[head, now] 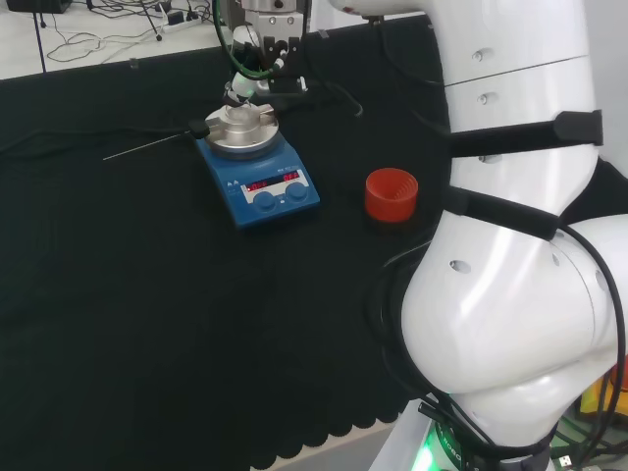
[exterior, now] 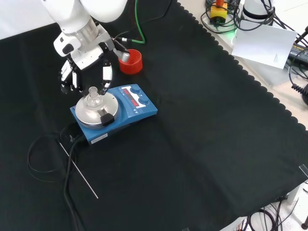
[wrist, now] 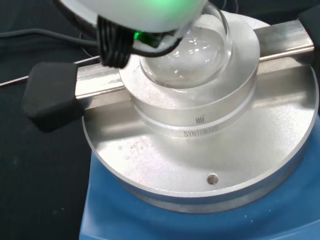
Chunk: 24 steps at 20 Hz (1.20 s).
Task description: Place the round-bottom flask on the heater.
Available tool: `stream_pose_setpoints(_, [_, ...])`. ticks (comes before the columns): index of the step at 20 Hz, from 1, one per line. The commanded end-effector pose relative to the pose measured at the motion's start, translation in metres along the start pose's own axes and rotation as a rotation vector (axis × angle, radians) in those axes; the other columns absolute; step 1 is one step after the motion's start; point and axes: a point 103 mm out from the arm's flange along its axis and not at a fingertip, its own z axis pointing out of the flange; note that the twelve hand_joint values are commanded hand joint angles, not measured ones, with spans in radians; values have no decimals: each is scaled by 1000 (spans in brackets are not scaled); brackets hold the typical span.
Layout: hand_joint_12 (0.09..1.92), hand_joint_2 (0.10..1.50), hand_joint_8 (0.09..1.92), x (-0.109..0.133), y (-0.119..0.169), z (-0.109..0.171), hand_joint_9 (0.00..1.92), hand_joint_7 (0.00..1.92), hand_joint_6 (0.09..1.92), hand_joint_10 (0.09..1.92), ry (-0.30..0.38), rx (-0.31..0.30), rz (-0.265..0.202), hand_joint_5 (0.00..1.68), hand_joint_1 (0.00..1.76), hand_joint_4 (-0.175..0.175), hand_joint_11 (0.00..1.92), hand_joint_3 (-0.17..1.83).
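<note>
Round-bottom flask (exterior: 93,100) — seated in the metal block on the heater (exterior: 114,112).

Clear glass flask, upright, bulb resting in the block's round hollow, neck up. Hand (exterior: 84,67) just above and behind it in the front view, fingers straight and spread, pointing down either side of the neck — not closed on it. Red ribbed stand (exterior: 131,61) on the black cloth (exterior: 202,144) beyond the heater. Thin metal rod (exterior: 79,172) lies on the cloth near the heater.
</note>
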Motion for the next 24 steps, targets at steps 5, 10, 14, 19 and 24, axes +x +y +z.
stream_pose_setpoints(5, [1337,863,705,-2,-1,3,564,240,980,649,-7,-12,7,1048,1087,42,402,450])
stream_pose_setpoints(10, [1363,673,677,-4,-5,-1,451,117,803,686,-13,-21,7,580,964,-68,301,641])
stream_pose_setpoints(14, [1374,624,673,-4,-11,-7,418,90,672,701,-18,-31,7,446,946,-65,272,672])
stream_pose_setpoints(19, [1377,615,671,-8,-28,-16,404,87,604,706,-18,-54,17,433,942,-62,256,671])
stream_pose_setpoints(24, [1377,613,671,-14,-58,-29,401,91,581,707,-21,-85,37,438,941,-62,253,670])
